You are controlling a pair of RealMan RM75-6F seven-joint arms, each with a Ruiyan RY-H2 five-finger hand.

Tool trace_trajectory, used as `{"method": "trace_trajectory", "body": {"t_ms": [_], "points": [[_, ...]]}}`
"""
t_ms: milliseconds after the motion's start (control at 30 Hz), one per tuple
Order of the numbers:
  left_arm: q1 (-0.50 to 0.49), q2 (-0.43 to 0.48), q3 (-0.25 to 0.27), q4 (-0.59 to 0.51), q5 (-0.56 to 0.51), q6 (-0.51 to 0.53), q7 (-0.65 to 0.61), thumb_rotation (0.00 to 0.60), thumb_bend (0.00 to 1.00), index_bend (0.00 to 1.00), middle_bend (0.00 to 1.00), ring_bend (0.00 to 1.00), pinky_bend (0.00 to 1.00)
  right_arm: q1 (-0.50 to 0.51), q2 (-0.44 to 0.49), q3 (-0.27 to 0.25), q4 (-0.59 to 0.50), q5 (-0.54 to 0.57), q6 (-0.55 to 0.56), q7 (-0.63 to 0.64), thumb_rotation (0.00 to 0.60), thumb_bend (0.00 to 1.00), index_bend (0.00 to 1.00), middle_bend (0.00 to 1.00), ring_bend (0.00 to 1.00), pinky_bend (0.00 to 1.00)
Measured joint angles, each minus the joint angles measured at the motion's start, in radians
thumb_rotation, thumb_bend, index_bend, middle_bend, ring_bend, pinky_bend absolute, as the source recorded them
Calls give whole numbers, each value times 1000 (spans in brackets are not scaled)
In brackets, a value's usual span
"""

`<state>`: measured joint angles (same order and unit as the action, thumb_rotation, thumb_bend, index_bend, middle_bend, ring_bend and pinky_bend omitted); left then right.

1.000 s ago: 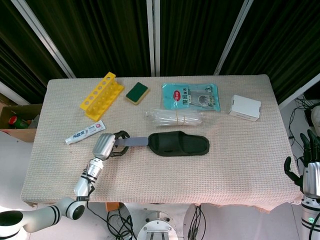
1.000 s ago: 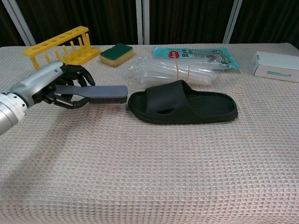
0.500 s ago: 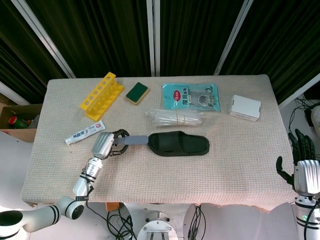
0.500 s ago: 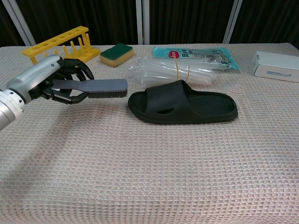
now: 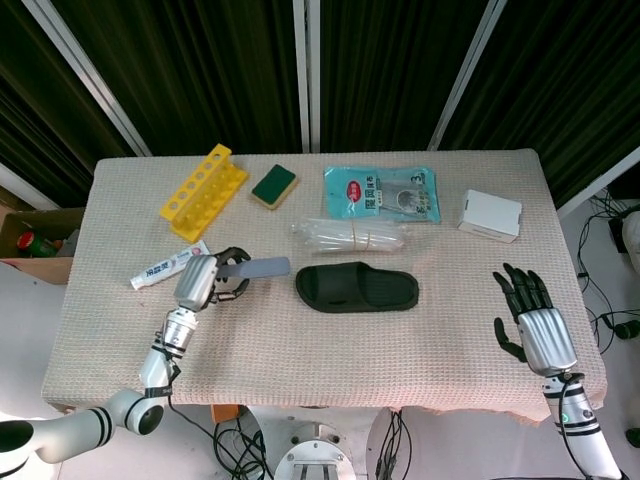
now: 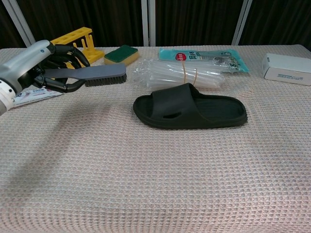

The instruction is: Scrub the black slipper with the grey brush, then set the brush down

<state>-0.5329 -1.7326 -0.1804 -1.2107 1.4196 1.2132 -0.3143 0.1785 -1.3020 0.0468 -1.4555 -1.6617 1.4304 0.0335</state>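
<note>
item: grey brush (image 6: 99, 74). held by the left hand (image 5: 198, 281), fingers (image 6: 65, 53) wrapped round the handle, bristles down, raised off the worktop (image 5: 300, 350) and well clear of the slipper's left end.

item: black slipper (image 6: 190, 112). lies flat near the middle of the worktop, sole down, nothing touching it.

item: right hand (image 5: 531, 319). at the right edge of the worktop, fingers spread, holding nothing.

other stock: yellow rack (image 5: 204, 190), green sponge (image 5: 274, 185), toothpaste tube (image 5: 168, 265), clear plastic bundle (image 5: 350, 235) just behind the slipper, blue packet (image 5: 381, 193), white box (image 5: 491, 215).

progress (a judgement only): no suds or marks show whether scrubbing is done. with the brush lifted away from the slipper, either the scrub is yet to start or only the set-down remains; the brush is not yet on the worktop.
</note>
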Motion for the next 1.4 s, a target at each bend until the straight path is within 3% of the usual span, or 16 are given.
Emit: {"method": "trace_trajectory", "body": {"t_ms": [267, 567, 900, 1400], "points": [[-6, 43, -40, -64, -29, -3, -9, 600, 368, 787, 868, 697, 679, 149, 88, -10, -176, 20, -315, -298, 600, 574, 0, 0, 0, 0], [-38, 106, -79, -193, -58, -56, -32, 600, 368, 795, 875, 703, 687, 264, 51, -4, -207, 196, -531, -495, 600, 581, 0, 0, 0, 0], [-107, 87, -84, -232, -56, -115, 23, 600, 368, 798, 878, 705, 689, 329, -16, -9, -168, 318, -607, -556, 600, 608, 0, 0, 0, 0], [-210, -42, -93, -73, -107, -194, 130, 600, 368, 802, 882, 710, 690, 351, -28, -50, -146, 339, -606, -528, 600, 622, 0, 0, 0, 0]]}}
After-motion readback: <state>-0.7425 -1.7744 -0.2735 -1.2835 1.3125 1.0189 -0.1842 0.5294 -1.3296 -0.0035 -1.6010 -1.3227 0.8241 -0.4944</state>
